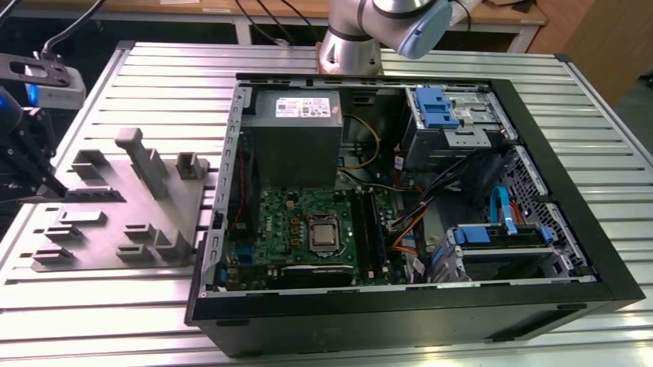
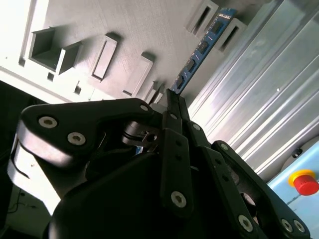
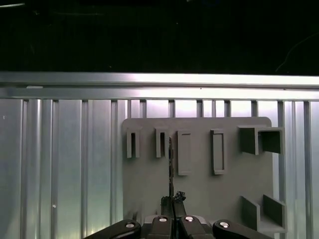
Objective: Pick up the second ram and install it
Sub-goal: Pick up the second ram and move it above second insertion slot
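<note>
Second ram (image 2: 201,49), edge-on, clamped in end effector (image 2: 173,99) over tray (image 2: 139,25).

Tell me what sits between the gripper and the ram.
Nothing. In both wrist views the gripper has its jaws shut directly on one end of the ram, with no gap between them.

I see a ribbed aluminium worktop (image 1: 122,306) across most of the exterior view. A wooden bench (image 1: 183,9) runs along the frame's top, and a brown wooden panel (image 1: 602,42) stands upper right.
</note>
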{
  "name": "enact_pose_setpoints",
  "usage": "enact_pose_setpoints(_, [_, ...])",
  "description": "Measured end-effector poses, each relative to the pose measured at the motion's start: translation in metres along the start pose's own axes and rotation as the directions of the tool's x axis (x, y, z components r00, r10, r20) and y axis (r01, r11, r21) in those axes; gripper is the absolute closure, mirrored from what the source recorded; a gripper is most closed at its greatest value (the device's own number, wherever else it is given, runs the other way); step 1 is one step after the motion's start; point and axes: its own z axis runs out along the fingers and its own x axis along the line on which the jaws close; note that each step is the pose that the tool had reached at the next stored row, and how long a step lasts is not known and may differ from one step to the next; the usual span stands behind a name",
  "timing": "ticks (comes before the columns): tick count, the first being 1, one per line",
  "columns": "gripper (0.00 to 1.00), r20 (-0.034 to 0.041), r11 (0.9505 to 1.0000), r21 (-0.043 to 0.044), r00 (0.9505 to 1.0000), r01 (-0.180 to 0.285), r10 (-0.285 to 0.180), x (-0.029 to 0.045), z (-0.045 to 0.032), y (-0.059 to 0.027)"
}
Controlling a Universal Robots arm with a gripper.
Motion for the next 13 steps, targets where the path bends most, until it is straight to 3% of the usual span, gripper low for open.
enact_pose_setpoints(13, [0.88, 0.0000, 1.0000, 0.0000, 1.0000, 0.000, 0.000, -0.0014, -0.0249, 0.0005])
